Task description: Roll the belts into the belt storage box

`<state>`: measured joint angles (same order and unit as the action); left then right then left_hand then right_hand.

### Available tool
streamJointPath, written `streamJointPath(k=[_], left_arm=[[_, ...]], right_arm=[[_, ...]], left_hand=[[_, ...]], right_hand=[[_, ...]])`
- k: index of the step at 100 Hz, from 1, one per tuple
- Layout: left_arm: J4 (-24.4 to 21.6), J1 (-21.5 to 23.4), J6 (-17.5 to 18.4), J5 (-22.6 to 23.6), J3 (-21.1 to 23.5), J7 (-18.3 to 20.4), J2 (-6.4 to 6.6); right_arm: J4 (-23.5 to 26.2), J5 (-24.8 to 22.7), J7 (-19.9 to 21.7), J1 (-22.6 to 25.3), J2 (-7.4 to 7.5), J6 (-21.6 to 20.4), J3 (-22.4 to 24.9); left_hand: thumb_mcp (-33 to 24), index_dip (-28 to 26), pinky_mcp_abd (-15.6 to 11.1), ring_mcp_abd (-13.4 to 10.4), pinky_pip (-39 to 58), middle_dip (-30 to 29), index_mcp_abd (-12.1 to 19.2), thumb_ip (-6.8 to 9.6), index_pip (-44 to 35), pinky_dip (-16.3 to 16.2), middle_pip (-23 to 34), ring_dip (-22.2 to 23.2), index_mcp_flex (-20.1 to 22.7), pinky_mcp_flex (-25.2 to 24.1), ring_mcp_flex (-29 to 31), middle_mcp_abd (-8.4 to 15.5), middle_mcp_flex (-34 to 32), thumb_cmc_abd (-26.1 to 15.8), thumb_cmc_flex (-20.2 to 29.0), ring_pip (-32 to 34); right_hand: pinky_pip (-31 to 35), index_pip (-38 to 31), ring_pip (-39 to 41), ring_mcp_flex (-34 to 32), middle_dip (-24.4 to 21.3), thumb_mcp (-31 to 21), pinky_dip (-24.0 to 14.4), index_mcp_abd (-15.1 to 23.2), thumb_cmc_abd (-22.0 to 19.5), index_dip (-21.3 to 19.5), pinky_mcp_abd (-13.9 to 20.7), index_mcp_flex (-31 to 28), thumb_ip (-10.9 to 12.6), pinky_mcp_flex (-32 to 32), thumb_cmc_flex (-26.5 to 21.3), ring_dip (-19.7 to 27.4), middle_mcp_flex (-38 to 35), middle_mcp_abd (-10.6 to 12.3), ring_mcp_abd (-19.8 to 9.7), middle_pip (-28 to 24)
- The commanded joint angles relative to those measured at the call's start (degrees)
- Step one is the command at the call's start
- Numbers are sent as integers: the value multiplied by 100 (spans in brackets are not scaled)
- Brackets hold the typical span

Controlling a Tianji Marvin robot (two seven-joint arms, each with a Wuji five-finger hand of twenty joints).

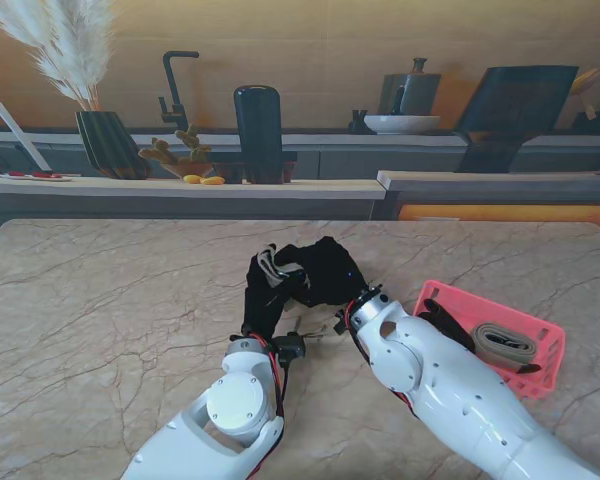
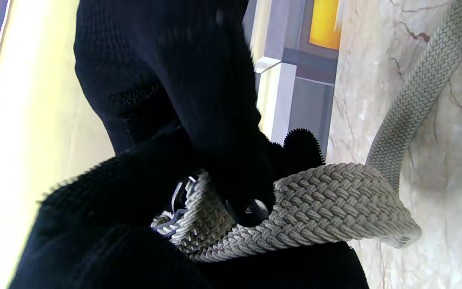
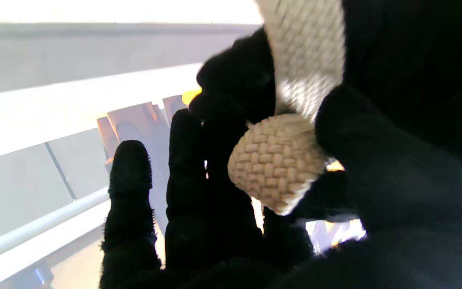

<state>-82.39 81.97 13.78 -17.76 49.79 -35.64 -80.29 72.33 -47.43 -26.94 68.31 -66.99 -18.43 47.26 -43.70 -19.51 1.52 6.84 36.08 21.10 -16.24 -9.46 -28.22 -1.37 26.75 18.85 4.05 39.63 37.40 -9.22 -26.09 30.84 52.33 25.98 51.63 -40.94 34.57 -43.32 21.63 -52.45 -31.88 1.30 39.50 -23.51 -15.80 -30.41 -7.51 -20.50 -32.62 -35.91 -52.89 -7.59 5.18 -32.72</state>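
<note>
Left robot hand (image 1: 263, 300): black-gloved, clamped on grey braided woven belt (image 2: 315, 208).
Right robot hand (image 1: 325, 270): pinching same belt.
Pink plastic storage box (image 1: 550, 345): right, holding one rolled beige belt (image 1: 504, 345).

Setting: kitchen, domestic in style. Evidence: marble-patterned table (image 1: 100, 320); rear counter (image 1: 180, 186) carrying black tap (image 1: 175, 85), white bowl (image 1: 401, 124), kettle (image 1: 412, 90), vase with pampas grass (image 1: 108, 140), fruit (image 1: 203, 180).

Both arms are glossy white, built of rounded shells; the left arm (image 1: 235, 405) carries a round flat cap beside its wrist. Red and black cables run at each wrist. The left hand (image 1: 263, 290) and right hand (image 1: 325, 272) wear black knitted gloves, fuzzy at the fingertips (image 3: 130, 160).
</note>
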Motion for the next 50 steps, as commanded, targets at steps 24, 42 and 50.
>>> streamJointPath(k=[24, 42, 50], left_arm=[[-317, -53, -49, 144, 54, 166, -66], [-301, -41, -178, 185, 92, 292, -16], [-263, -46, -240, 240, 95, 365, 7]], right_arm=[[884, 13, 1610, 741, 375, -584, 512], [1103, -29, 1699, 960, 416, -604, 726], [1181, -56, 1618, 1077, 408, -610, 859]], left_hand=[[205, -453, -219, -168, 704, 208, 1470, 290, -1447, 363, 193, 223, 347, 271, 737, 413, -1072, -908, 915, 100], [850, -629, 119, -16, 1162, 752, 1357, 217, -1722, -100, -151, 419, 688, 387, 1011, 366, -1714, -1119, 1276, 440], [1179, -775, 573, 94, 1839, 1092, 1317, 231, -1810, -889, -208, 788, 819, 115, 1067, 345, -1963, -1115, 1456, 885]], right_hand=[[-758, 1084, -558, 318, 22, 507, -206, 666, 19, -513, 78, 575, 332, 325, 295, 71, 1014, 259, -310, 525], [-856, 1131, -590, 186, 24, 496, -280, 758, -69, -547, 61, 688, 362, 288, 301, 27, 925, 297, -299, 550], [-863, 1072, -560, 120, 42, 436, -316, 808, -83, -583, 71, 591, 376, 240, 286, -10, 857, 310, -287, 521]])
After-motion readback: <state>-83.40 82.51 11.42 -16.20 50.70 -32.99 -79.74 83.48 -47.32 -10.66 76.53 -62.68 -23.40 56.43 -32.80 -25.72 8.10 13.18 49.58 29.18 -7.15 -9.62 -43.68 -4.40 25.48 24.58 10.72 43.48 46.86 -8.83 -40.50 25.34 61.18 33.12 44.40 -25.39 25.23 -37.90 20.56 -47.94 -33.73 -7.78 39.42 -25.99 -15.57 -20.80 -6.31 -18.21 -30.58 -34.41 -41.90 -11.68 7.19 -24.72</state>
